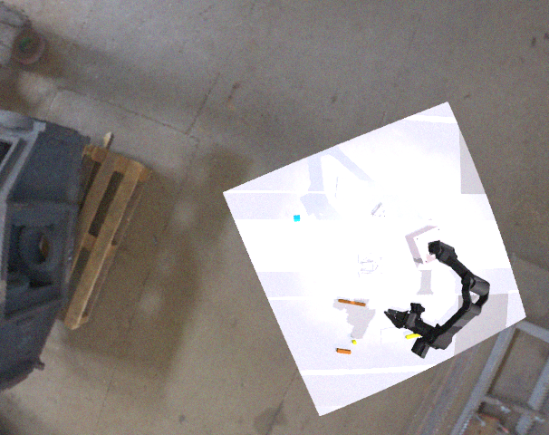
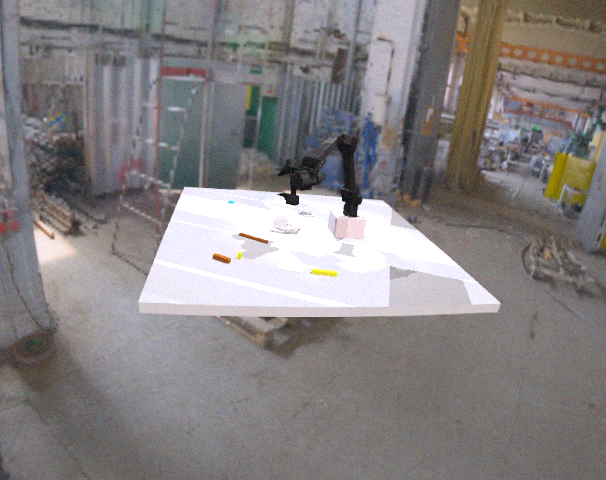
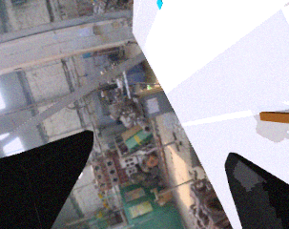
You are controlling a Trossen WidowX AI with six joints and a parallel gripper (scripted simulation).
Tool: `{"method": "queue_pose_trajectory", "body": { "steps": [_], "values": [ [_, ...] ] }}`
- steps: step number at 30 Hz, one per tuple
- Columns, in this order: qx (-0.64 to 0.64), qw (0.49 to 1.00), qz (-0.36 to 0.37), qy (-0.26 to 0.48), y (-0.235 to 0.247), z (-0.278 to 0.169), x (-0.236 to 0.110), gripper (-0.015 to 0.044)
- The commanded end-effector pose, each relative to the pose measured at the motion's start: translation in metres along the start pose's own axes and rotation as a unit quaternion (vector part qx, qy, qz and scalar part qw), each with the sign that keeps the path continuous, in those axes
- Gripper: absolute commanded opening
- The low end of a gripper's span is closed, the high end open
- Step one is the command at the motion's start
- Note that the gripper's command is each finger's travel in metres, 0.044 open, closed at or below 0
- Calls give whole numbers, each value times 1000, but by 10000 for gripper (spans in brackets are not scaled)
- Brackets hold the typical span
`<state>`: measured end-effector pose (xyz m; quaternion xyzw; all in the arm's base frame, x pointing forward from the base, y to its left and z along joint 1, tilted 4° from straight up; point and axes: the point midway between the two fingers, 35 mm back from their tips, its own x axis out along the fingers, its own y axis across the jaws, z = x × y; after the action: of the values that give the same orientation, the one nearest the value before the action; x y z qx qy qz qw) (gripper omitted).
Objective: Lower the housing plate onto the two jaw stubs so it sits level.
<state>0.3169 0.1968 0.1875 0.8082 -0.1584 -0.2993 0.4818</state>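
Observation:
A white assembly [image 1: 369, 265] [image 2: 284, 226] lies near the table's middle, washed out against the white top. The housing plate, the two jaws and their pins cannot be told apart in it, nor whether a plate sits level there. My gripper [image 1: 400, 310] [image 2: 282, 182] [image 3: 161, 149] is open, its two black fingers wide apart with nothing between them. It hangs well above the table, away from the assembly. The wrist view looks past the table's edge and does not plainly show the assembly.
A long orange bar [image 1: 351, 303] [image 2: 253, 238] [image 3: 279, 117], a short orange block [image 1: 343, 351] [image 2: 221, 257], a yellow bar [image 1: 411, 335] [image 2: 324, 272], a small yellow piece [image 1: 353, 342] [image 2: 239, 255] and a blue block [image 1: 296, 217] [image 2: 231, 202] lie about. The arm stands on a pale box [image 2: 350, 227].

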Motion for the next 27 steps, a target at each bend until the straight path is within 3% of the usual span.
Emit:
{"method": "queue_pose_trajectory", "body": {
  "steps": [1,27],
  "values": [
    [0,1000,0,0,0,0,0,426],
    [86,970,-73,-217,27,85,114,440]
  ]
}}
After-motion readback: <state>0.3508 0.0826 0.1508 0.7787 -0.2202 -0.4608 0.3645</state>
